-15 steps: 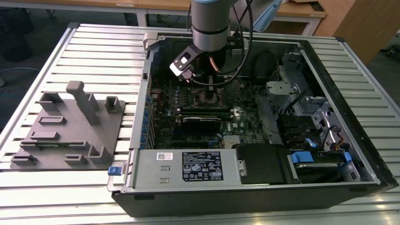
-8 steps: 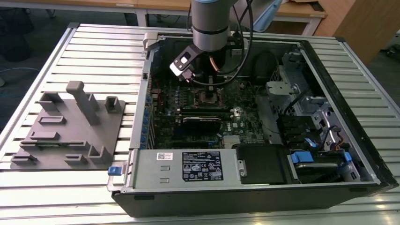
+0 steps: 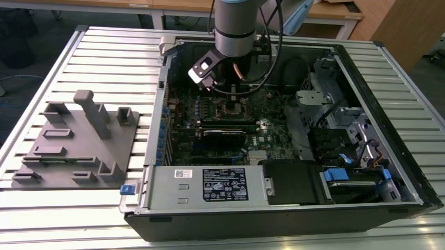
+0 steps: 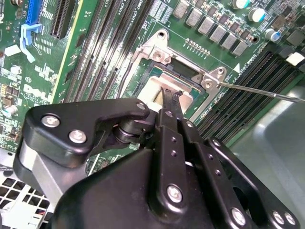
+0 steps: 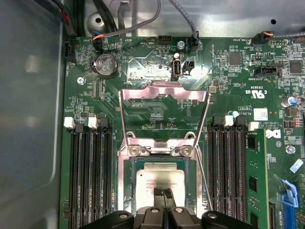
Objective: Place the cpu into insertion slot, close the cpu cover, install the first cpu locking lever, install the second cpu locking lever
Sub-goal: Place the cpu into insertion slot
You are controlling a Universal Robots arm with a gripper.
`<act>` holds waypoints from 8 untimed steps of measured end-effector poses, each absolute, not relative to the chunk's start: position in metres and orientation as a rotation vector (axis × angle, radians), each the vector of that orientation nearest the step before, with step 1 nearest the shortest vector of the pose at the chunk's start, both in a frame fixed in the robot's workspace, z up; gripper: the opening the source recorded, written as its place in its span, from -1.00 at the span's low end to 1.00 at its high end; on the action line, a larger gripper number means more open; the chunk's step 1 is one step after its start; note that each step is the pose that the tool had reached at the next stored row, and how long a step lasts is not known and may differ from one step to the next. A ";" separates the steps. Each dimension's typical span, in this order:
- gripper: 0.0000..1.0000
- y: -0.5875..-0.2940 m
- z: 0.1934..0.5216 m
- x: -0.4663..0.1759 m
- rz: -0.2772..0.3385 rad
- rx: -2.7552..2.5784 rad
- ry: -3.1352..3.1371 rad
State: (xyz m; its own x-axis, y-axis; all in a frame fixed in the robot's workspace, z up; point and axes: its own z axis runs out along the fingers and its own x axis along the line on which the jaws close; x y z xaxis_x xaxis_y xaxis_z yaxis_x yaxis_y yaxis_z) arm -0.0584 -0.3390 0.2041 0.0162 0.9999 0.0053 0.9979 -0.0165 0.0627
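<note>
The cpu (image 5: 159, 179), a silvery square chip, lies flat in the insertion slot (image 5: 126, 186) on the green motherboard. My gripper (image 5: 163, 193) hangs straight over it, fingers shut together, with their tips on or just above the chip's top. The second wrist view shows the same: my gripper (image 4: 170, 95) over the pale cpu (image 4: 153, 90) inside the insertion slot (image 4: 178, 71). The cpu cover (image 5: 164, 93), a thin metal frame, stands swung open on its hinge beyond the socket. A thin locking lever (image 4: 267, 91) sticks out unlatched beside the socket. In the exterior view my gripper (image 3: 235, 96) is low inside the open computer case (image 3: 389, 156).
Long black memory slots (image 5: 88, 176) flank the socket on both sides. Loose cables (image 3: 268, 67) hang near the arm. A power supply box (image 3: 208, 185) fills the case's near side. A grey fixture plate (image 3: 76, 140) lies on the slatted table at the exterior view's left.
</note>
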 end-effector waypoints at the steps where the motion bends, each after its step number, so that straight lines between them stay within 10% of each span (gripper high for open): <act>1: -0.80 -0.339 0.204 -0.058 0.074 2.210 2.174; 8: -0.80 -0.339 0.208 -0.058 0.075 2.210 2.174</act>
State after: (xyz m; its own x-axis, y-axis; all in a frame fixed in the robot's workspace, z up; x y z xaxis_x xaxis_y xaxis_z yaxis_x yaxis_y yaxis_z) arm -0.0583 -0.3390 0.2078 0.0162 0.9999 0.0056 0.9979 -0.0165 0.0628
